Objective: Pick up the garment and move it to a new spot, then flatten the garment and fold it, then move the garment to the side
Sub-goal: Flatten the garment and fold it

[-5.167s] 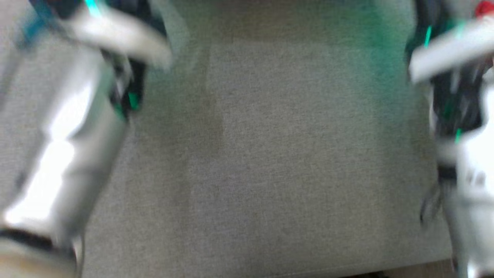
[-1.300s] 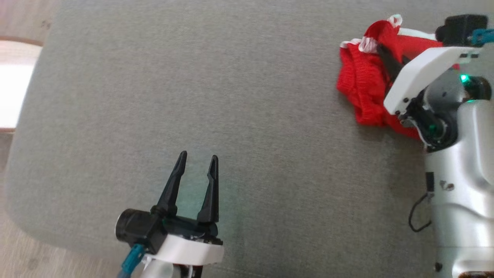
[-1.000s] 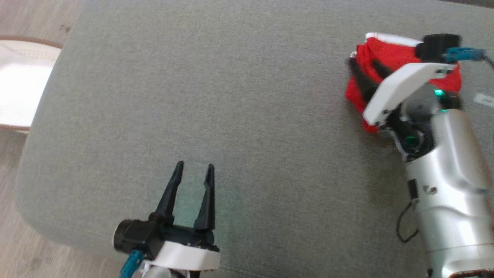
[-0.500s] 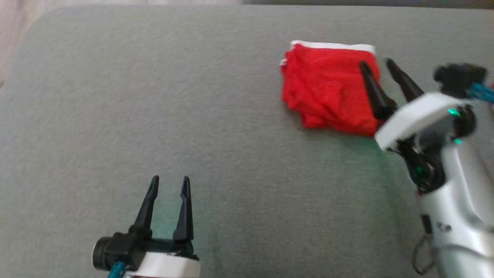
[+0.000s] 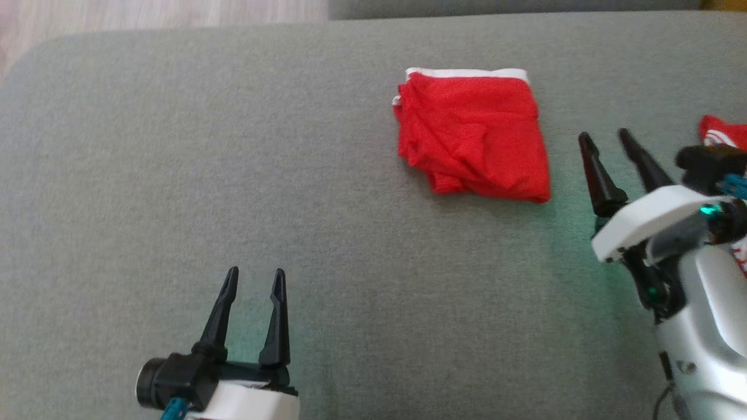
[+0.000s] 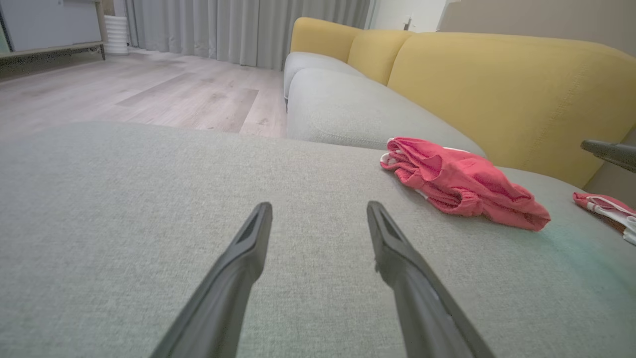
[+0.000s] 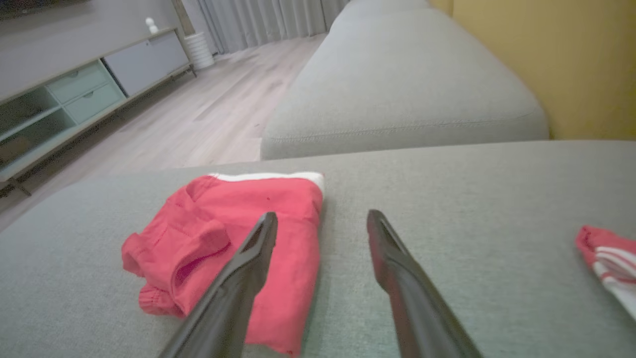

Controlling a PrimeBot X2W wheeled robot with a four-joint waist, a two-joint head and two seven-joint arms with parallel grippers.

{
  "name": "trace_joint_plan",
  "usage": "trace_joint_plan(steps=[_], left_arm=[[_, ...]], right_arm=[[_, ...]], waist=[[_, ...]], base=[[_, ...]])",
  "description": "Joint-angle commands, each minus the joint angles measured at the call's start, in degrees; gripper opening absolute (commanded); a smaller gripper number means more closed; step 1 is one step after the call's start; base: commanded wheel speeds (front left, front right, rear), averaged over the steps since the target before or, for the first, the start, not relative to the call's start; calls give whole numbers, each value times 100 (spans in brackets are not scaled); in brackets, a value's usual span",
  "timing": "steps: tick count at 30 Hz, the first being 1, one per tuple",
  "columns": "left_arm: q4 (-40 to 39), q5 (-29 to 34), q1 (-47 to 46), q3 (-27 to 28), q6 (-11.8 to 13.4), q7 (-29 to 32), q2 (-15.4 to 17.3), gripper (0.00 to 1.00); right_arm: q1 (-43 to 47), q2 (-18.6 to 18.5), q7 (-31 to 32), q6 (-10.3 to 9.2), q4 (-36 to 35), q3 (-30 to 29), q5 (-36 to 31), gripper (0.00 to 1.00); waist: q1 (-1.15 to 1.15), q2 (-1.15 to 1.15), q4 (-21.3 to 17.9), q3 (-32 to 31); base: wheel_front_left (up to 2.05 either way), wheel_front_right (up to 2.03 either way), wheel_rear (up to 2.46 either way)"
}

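A folded red garment [image 5: 473, 137] with a white band along its far edge lies on the grey sofa seat [image 5: 233, 175]; it also appears as the red garment [image 6: 462, 184] and the red garment [image 7: 223, 238] in the wrist views. My right gripper [image 5: 604, 137] stands open just right of it, nothing between its fingers. In its own view the right gripper [image 7: 320, 216] hangs above the garment's right edge. My left gripper [image 5: 254, 274] is open near the seat's front, far from the cloth. The left gripper [image 6: 320, 206] points across bare cushion.
A second red and white cloth [image 5: 723, 134] lies at the right edge, beside my right wrist; it is also visible as the cloth [image 7: 608, 263]. Yellow backrest [image 6: 497, 89] rises behind the seat. Another grey cushion [image 7: 402, 84] adjoins, with wood floor [image 6: 149, 94] beyond.
The camera view has shifted. My right gripper let go of the red garment and drew back to its right; the garment now lies folded flat. The left gripper moved and is now open.
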Motion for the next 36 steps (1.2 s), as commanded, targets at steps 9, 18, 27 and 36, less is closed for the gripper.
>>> trace_joint_plan(steps=[9,18,27,36], left_arm=[[-208,-26,-382,-11,31,-30,-7,100],[-186,-143,-386,-32,135,-30,-7,100],[-188,-172,-239,53,206,-30,-7,100],[-88,-64,-5,300,131,-30,-7,100]], right_arm=[[-1137,9,-23,40,945,819,-106,0],[-1344,213,-351,40,1621,1581,24,0],[-959,338,-202,40,1319,2781,559,0],[-434,-3,-1048,40,793,1816,496,100]], waist=[[0,0,607,618],[0,0,924,597],[0,0,794,253],[0,0,462,-407]], base=[[0,0,0],[0,0,0],[0,0,0],[0,0,0]])
